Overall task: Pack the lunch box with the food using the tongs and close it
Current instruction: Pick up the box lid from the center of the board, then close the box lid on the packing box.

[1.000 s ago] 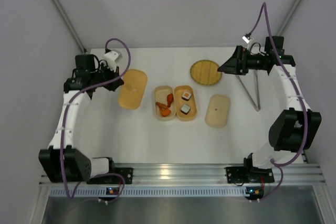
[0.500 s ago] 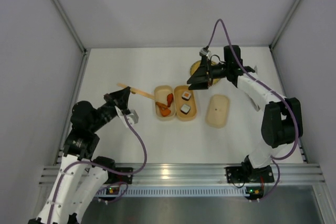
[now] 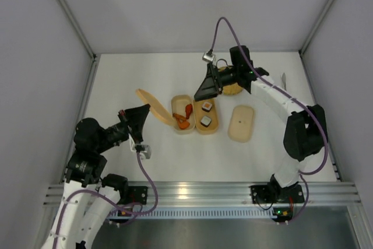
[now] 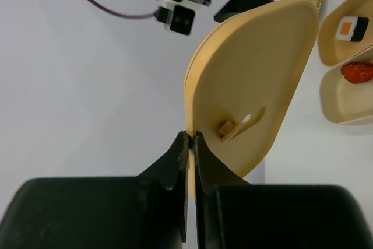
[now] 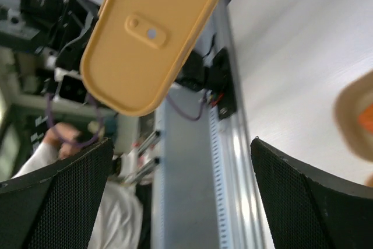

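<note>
At the left, the left claw (image 4: 190,141) is pinched tight on the rim of a tan oval lid (image 3: 152,107). Half a second ago this lid looked thin and stood nearly on edge, pointing toward the box. Now it is lifted and stands tilted, and its near end reaches the left edge of the left tray (image 3: 175,104). In this tray lie the orange-red pieces (image 3: 184,118). The right tray (image 3: 215,122), touching the left one, holds the two sushi rolls (image 3: 207,107), black wrap around white rice, and the far one has orange on top. Above its far end hangs the right claw (image 3: 204,96), its fingers spread wide with nothing between them. It has moved to the left since then and partly hides the woven plate (image 3: 232,90). A second lid (image 3: 241,123) lies flat on the surface (image 3: 175,155). Of the tongs (image 3: 284,77) only a slim grey tip shows beside the right arm.
</note>
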Tool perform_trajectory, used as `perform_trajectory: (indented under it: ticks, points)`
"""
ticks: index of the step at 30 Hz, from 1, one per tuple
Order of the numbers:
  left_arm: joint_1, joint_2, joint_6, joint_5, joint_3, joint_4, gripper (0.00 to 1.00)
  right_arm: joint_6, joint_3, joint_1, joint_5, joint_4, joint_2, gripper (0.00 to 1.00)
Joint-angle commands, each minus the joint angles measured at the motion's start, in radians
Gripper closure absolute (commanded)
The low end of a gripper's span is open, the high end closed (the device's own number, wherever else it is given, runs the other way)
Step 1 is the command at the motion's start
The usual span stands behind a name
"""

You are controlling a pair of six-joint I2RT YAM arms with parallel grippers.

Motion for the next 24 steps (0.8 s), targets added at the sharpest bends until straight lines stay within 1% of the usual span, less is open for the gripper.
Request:
perform_trajectory:
  ticks: [1, 2, 3, 4, 5, 6, 7, 8, 9, 10, 11, 12, 13, 14, 16, 17, 19, 20, 22, 23, 24]
  points:
    - [-0.002, 0.100, -0.151, -0.049, 0.137, 0.044, 1.00, -0.402, 0.177, -0.094, 0.186, -0.391, -0.033, 0.01]
    - [-0.002, 0.138, -0.283, -0.086, 0.175, 0.059, 1.00, -0.422, 0.191, -0.132, 0.223, -0.408, -0.044, 0.01]
    - [-0.002, 0.221, -0.348, -0.163, 0.265, 0.061, 1.00, -0.421, 0.182, -0.155, 0.243, -0.401, -0.060, 0.01]
    - [0.000, 0.270, -0.419, -0.203, 0.321, 0.050, 1.00, -0.410, 0.163, -0.171, 0.280, -0.346, -0.098, 0.01]
    - [-0.002, 0.319, -0.565, -0.241, 0.377, 0.024, 1.00, -0.400, 0.122, -0.198, 0.292, -0.315, -0.116, 0.01]
    - [-0.002, 0.418, -0.631, -0.307, 0.489, 0.012, 1.00, -0.395, 0.105, -0.206, 0.305, -0.292, -0.135, 0.01]
    - [0.000, 0.467, -0.694, -0.335, 0.546, -0.020, 1.00, -0.403, 0.091, -0.211, 0.335, -0.272, -0.168, 0.01]
    - [-0.002, 0.510, -0.826, -0.365, 0.592, -0.042, 1.00, -0.412, 0.074, -0.214, 0.351, -0.272, -0.179, 0.00]
    - [-0.002, 0.552, -0.908, -0.405, 0.632, -0.053, 1.00, -0.426, 0.068, -0.214, 0.366, -0.271, -0.191, 0.01]
    - [-0.002, 0.649, -0.991, -0.469, 0.736, -0.082, 1.00, -0.426, 0.062, -0.212, 0.390, -0.269, -0.211, 0.01]
    - [-0.002, 0.701, -1.145, -0.487, 0.798, -0.126, 1.00, -0.429, 0.053, -0.212, 0.404, -0.269, -0.218, 0.01]
    - [-0.002, 0.753, -1.224, -0.502, 0.856, -0.218, 1.00, -0.432, 0.051, -0.214, 0.418, -0.269, -0.225, 0.01]
    - [-0.003, 0.837, -1.304, -0.519, 0.938, -0.256, 1.00, -0.432, 0.051, -0.214, 0.446, -0.271, -0.239, 0.01]
    - [-0.003, 0.870, -1.447, -0.524, 0.961, -0.283, 1.00, -0.432, 0.051, -0.214, 0.460, -0.274, -0.245, 0.01]
    - [-0.008, 0.924, -1.591, -0.528, 0.968, -0.310, 1.00, -0.420, 0.050, -0.214, 0.510, -0.272, -0.267, 0.01]
    - [-0.013, 0.932, -1.711, -0.536, 0.950, -0.309, 1.00, -0.414, 0.047, -0.214, 0.527, -0.272, -0.274, 0.00]
    - [-0.028, 0.947, -1.824, -0.550, 0.923, -0.307, 1.00, -0.409, 0.044, -0.214, 0.573, -0.284, -0.296, 0.01]
    - [-0.033, 0.967, -1.920, -0.535, 0.906, -0.309, 1.00, -0.413, 0.038, -0.214, 0.591, -0.292, -0.300, 0.01]
    - [-0.086, 0.998, -1.996, -0.554, 0.912, -0.356, 1.00, -0.441, 0.028, -0.217, 0.638, -0.326, -0.319, 0.01]
    - [-0.108, 1.034, -2.044, -0.606, 0.927, -0.378, 1.00, -0.450, 0.012, -0.223, 0.645, -0.333, -0.323, 0.01]
    - [-0.124, 1.036, -2.058, -0.602, 0.910, -0.377, 1.00, -0.465, 0.005, -0.229, 0.653, -0.341, -0.328, 0.01]
